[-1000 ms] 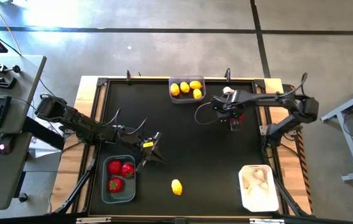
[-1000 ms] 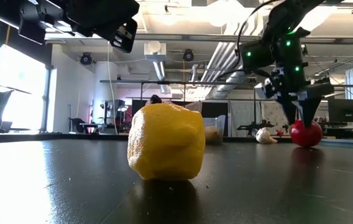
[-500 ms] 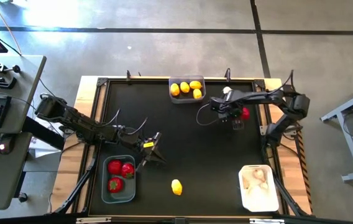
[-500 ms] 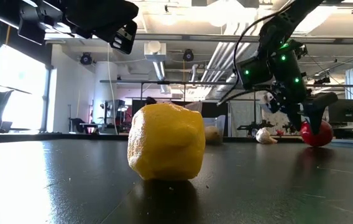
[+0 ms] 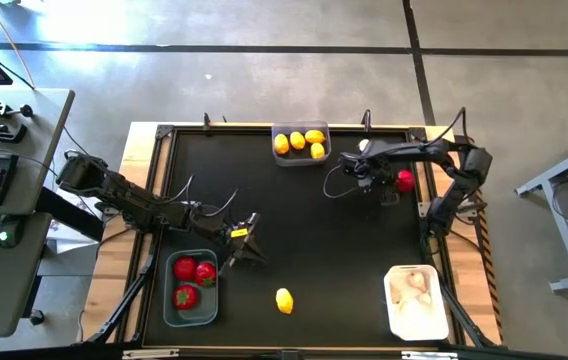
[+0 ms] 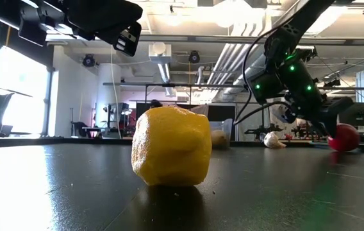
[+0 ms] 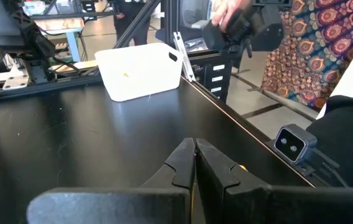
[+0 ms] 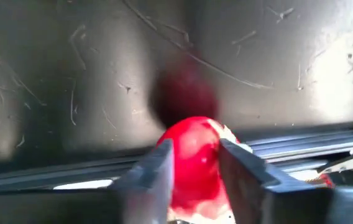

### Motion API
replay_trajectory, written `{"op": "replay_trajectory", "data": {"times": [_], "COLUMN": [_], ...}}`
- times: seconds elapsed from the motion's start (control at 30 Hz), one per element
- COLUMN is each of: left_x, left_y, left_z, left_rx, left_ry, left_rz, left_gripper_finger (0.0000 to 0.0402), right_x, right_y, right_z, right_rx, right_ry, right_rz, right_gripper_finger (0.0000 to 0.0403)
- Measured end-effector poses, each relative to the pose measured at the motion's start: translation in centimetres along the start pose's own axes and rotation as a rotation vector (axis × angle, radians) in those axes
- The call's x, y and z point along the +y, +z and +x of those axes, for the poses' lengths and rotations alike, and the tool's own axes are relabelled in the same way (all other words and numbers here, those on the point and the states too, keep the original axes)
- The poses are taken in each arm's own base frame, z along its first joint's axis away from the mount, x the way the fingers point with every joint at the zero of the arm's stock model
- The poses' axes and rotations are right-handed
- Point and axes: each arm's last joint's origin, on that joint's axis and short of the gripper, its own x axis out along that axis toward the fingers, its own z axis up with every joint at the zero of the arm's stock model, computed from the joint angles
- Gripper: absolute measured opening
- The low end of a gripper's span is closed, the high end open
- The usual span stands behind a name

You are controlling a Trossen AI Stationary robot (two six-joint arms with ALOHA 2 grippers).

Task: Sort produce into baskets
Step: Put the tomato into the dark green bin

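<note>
My right gripper sits low at the far right side of the black table, near its right edge. Its two fingers stand on either side of a red fruit, close against it. I cannot tell whether they are truly pinching it; the fruit seems to rest on the table between them. I judge I am here to grasp it so it can go with the other red ones.

Those reds lie in the grey basket, far across the table from this gripper, on my left arm's side. My left gripper hovers just beside that basket with its fingers pressed together, holding nothing; it appears to be waiting.

Just beyond my right gripper, at the far edge, another grey basket holds four lemons. One more lemon lies loose at the near edge, a short way from my left gripper and far from my right one, unsorted. The white basket sits at the near right corner, holding pale garlic bulbs.

Sorting looks mostly done.
</note>
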Motion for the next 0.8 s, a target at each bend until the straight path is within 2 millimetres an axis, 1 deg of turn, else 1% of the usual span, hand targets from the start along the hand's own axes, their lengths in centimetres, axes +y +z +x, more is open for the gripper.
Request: {"op": "replay_trajectory", "data": {"times": [0.17,0.23,0.37,0.5,0.7,0.8], "left_x": [0.0,0.0,0.0,0.0,0.0,0.0], "left_y": [0.0,0.0,0.0,0.0,-0.1,-0.1], "left_z": [0.0,0.0,0.0,0.0,0.0,0.0], "left_rx": [0.0,0.0,0.001,0.002,0.009,0.009], "left_ry": [0.0,0.0,0.0,0.0,-0.001,-0.001], "left_rz": [0.0,0.0,0.0,0.0,-0.002,-0.002], "left_gripper_finger": [0.0,0.0,0.0,0.0,0.0,0.0], "right_x": [-0.3,-0.2,-0.2,-0.1,0.0,-0.1], "right_y": [-0.2,-0.2,-0.3,-0.6,-2.0,-2.8], "right_z": [0.1,0.1,0.1,-0.3,-1.6,-2.1], "right_rx": [0.006,0.011,0.004,-0.02,-0.084,-0.092], "right_ry": [0.01,0.012,0.023,0.024,0.004,-0.054], "right_rz": [0.03,0.026,0.044,0.05,0.077,0.116], "right_gripper_finger": [0.003,0.0008,0.0015,0.0002,0.0001,0.0006]}}
